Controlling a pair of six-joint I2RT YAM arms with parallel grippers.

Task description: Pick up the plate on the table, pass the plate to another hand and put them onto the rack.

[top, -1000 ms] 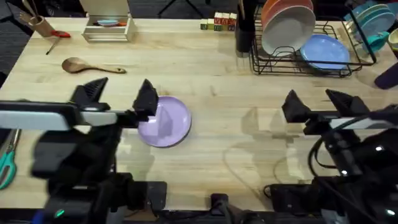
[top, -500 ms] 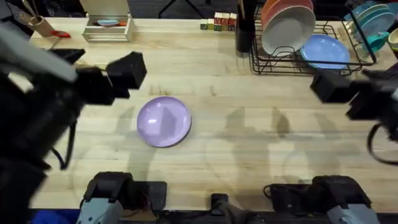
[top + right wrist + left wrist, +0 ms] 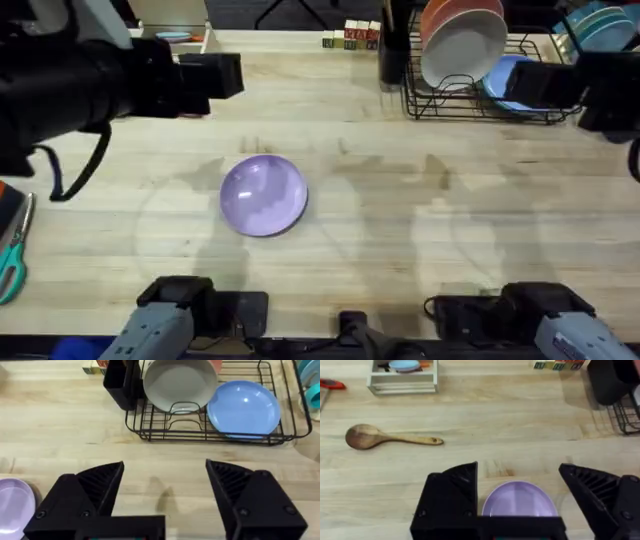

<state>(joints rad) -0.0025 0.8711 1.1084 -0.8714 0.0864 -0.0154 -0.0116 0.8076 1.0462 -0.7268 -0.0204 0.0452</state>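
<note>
The lavender plate (image 3: 263, 195) lies flat on the table (image 3: 380, 240), left of centre, with nothing touching it. My left gripper (image 3: 213, 73) hangs high above the table's back left, large and dark. In the left wrist view it (image 3: 517, 467) is open, and the plate (image 3: 520, 500) lies far below between its fingers. My right gripper (image 3: 545, 85) hovers high in front of the rack (image 3: 480, 108) at the back right. It (image 3: 165, 464) is open and empty in the right wrist view, where the rack (image 3: 200, 435) holds a white plate (image 3: 180, 382) and a light blue plate (image 3: 243, 407).
A wooden spoon (image 3: 365, 437) and a white-and-wood tray box (image 3: 402, 377) sit at the back left. Teal scissors (image 3: 12, 265) lie at the left edge. A black holder (image 3: 117, 380) stands left of the rack, with small blocks (image 3: 350, 38) behind it.
Both arms have risen and swung toward the back, the left away from beside the plate, the right toward the rack. The plate has not moved.
</note>
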